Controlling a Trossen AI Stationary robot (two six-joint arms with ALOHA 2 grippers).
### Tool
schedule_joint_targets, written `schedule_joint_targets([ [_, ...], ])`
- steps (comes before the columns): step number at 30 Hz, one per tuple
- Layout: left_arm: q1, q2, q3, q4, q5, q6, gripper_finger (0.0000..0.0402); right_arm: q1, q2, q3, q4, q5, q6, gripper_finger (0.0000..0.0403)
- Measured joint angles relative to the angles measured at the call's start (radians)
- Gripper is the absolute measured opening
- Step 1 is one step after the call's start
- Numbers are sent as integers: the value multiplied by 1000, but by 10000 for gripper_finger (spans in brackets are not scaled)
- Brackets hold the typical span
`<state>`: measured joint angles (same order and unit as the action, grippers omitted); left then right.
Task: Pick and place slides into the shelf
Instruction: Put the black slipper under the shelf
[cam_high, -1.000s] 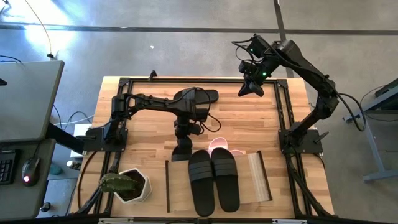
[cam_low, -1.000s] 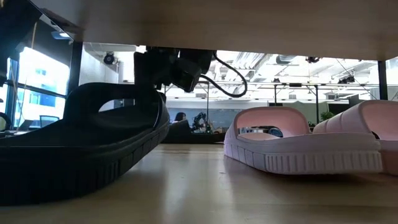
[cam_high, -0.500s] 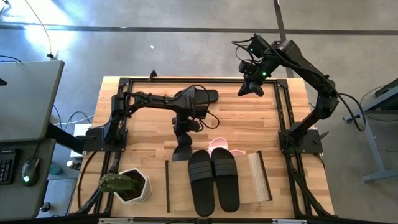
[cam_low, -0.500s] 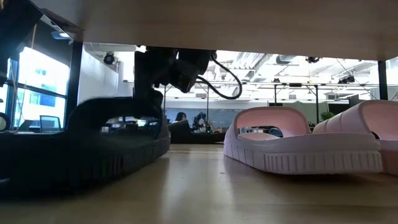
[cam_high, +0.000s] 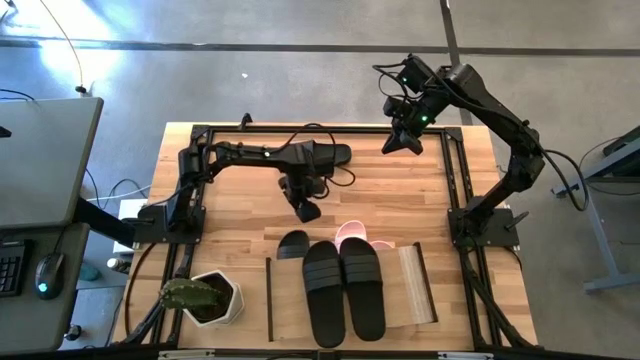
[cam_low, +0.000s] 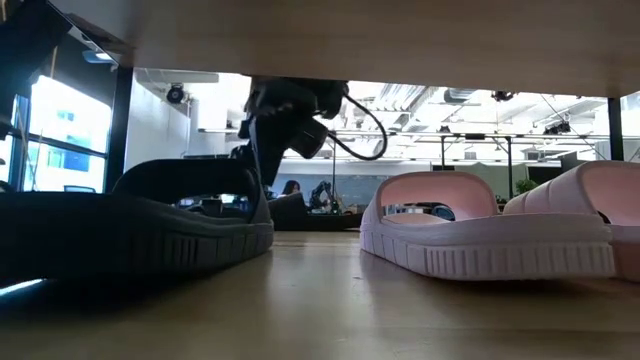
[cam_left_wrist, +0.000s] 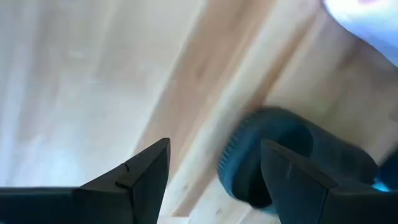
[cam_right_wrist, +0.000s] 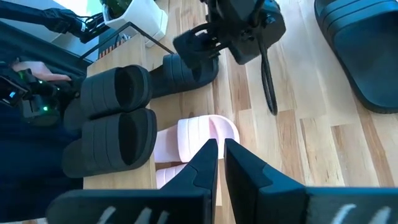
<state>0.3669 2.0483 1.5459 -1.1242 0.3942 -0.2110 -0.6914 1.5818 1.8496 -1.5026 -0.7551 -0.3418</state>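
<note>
Black slide, single: lies at frame centre, toe out, heel tucked under the shelf beside the pink pair; another black pair sits on the shelf top. Left hand: empty, fingers spread, hovering just above this slide in the high view. Step judged: release done. Next: fetch the remaining black slide at upper centre of the worktop. Right hand: upper right, fingers nearly closed, empty.
</note>
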Motion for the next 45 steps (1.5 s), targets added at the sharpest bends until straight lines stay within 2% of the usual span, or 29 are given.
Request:
schedule_joint_targets([
  [5,-9,0,-17,6,-164,-115,228,0,0,0,1,0,8,21],
  [8,-7,0,-55,33,-203,-167,204,0,0,0,5,1,21,21],
  [14,-20,0,-133,107,-223,-258,99,0,0,0,16,2,23,21],
  [17,-47,0,-143,106,-324,-311,35,0,0,0,20,3,23,21],
  [19,-68,0,-143,114,-380,-350,10,0,0,0,26,4,23,21],
  [24,-125,0,-143,190,-387,-406,29,0,0,0,48,5,29,21],
  [28,-171,0,-143,239,-384,-455,16,0,0,0,53,5,30,21],
  [31,-194,0,-143,239,-367,-486,4,0,0,0,53,5,30,21],
  [45,-266,0,-142,155,-329,-618,1,0,0,0,49,5,27,21],
])
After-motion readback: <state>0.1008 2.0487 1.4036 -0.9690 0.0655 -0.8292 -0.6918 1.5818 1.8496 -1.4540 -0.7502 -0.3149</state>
